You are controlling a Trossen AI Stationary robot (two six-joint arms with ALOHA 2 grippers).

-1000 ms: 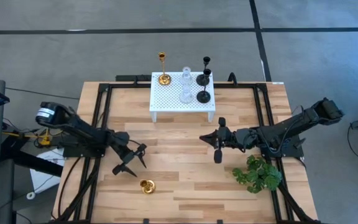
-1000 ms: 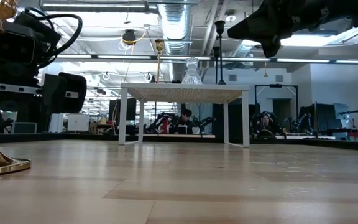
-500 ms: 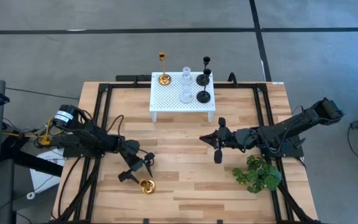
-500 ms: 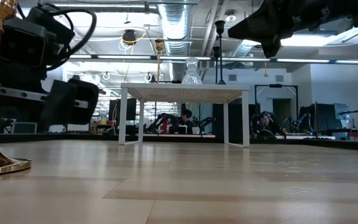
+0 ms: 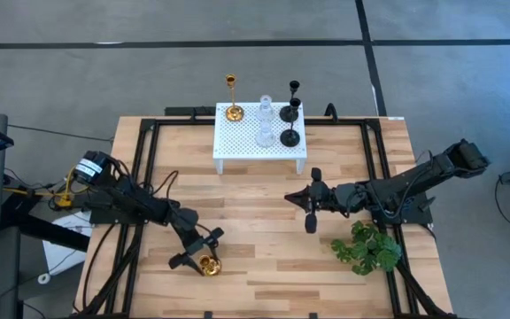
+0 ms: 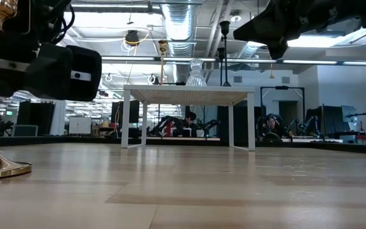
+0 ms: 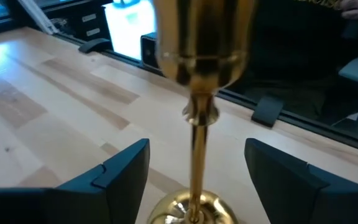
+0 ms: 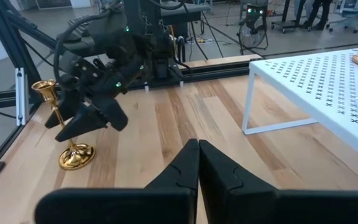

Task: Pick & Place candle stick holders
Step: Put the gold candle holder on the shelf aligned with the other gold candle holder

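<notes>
Since the earlier high view, the left tool (image 5: 196, 252) has been swinging from left of centre down toward the lower left of the frame, and it is now standing over the tall-stemmed shiny gold candle stick holder (image 5: 208, 264) on the pale wooden counter (image 5: 264, 221). In the left wrist view its jaws are standing wide, one finger (image 7: 120, 171) on each side of the gold stem (image 7: 197, 158), not yet touching it. Judgement: it is lining up on the stem because that is the narrowest part to pinch.

The right tool (image 5: 310, 206) is hanging right of centre in the high view, jaws pressed together and empty; it is waiting.

The other five holders are standing on the white perforated platform (image 5: 237, 142) at upper centre: a second gold one (image 5: 233, 111) at its left edge, two clear glass ones (image 5: 265, 135) mid-platform, two black ones (image 5: 290, 137) to the right. A free patch is showing in the platform's lower left.

A green leafy plant (image 5: 367, 248) is sitting at lower right, well apart from the likely path. Nothing is standing between holder and platform; the parked right arm is lying near the platform's lower right corner.
</notes>
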